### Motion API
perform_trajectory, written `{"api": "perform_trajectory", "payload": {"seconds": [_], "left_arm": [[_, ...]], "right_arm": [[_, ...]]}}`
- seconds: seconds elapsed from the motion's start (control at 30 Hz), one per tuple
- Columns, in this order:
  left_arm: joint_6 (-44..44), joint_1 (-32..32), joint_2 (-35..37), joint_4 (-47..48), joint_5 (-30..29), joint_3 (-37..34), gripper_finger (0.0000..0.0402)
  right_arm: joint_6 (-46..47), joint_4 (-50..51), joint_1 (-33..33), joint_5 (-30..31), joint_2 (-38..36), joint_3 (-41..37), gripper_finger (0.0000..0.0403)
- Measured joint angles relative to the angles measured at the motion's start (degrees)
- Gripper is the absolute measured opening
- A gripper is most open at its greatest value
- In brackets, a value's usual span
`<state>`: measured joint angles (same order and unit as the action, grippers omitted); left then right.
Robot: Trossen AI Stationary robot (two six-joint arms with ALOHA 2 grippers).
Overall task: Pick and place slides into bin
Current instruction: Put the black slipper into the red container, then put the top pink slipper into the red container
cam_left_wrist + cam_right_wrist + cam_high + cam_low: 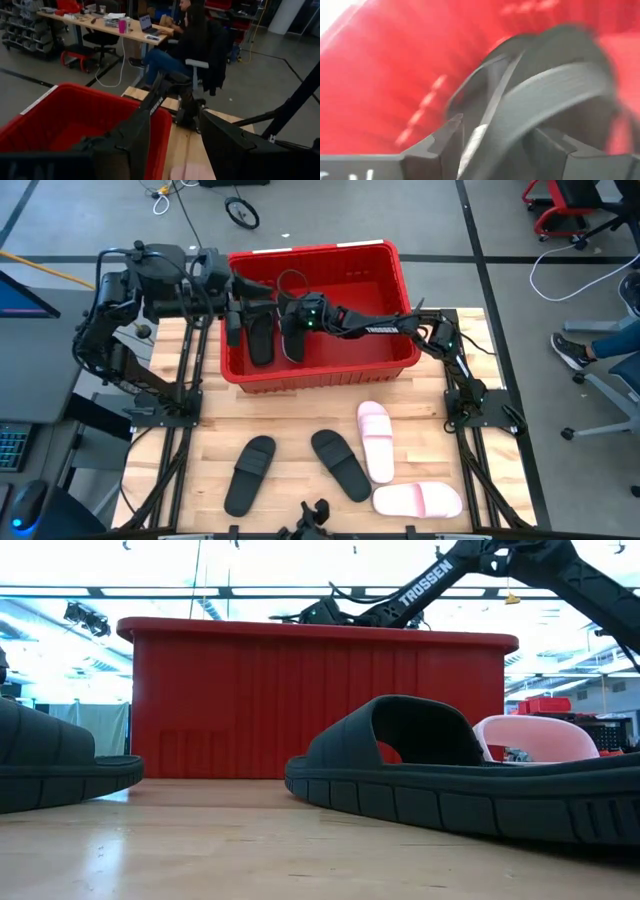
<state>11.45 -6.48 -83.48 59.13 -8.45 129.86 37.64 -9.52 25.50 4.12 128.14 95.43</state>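
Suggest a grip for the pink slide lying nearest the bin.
Probably the wide strap of the pink slide: it arches above the sole, leaving room for one finger under it. Come straight down with the right pincer, the nearer arm, fingers straddling the strap across the slide's long axis, which runs toward the red bin.

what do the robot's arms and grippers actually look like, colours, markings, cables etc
Both arms are dark, near-black jointed links on black bases. The right arm carries white TROSSEN lettering along one link, and a small green light glows near its wrist beside the right gripper. Thin black cables loop around the left arm. The left gripper has two broad, matte black, angular fingers.
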Motion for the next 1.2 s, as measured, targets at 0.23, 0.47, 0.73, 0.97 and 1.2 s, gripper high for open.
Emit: {"api": "perform_trajectory", "payload": {"seconds": [0.23,0.47,0.73,0.97,1.2], "left_arm": [[1.4,1.8,-0.1,0.5,0.0,0.0,0.0172],[1.6,5.2,-0.1,0.8,0.0,0.0,0.0178],[2.7,9.0,-0.1,0.8,-0.2,0.0,0.0174],[4.5,12.1,-0.4,0.8,-2.3,0.0,0.0177],[6.0,14.5,-1.6,0.7,-3.0,0.1,0.0174]], "right_arm": [[-3.6,0.0,2.6,-1.5,0.0,0.0,0.0201],[-1.2,-0.6,4.2,-11.9,0.0,0.0,0.0203],[9.5,-6.3,4.7,-8.3,0.0,0.0,0.0203],[8.3,3.5,4.4,-11.1,0.0,-0.1,0.0204],[11.1,-2.1,4.5,-7.7,0.0,0.0,0.0203]]}}
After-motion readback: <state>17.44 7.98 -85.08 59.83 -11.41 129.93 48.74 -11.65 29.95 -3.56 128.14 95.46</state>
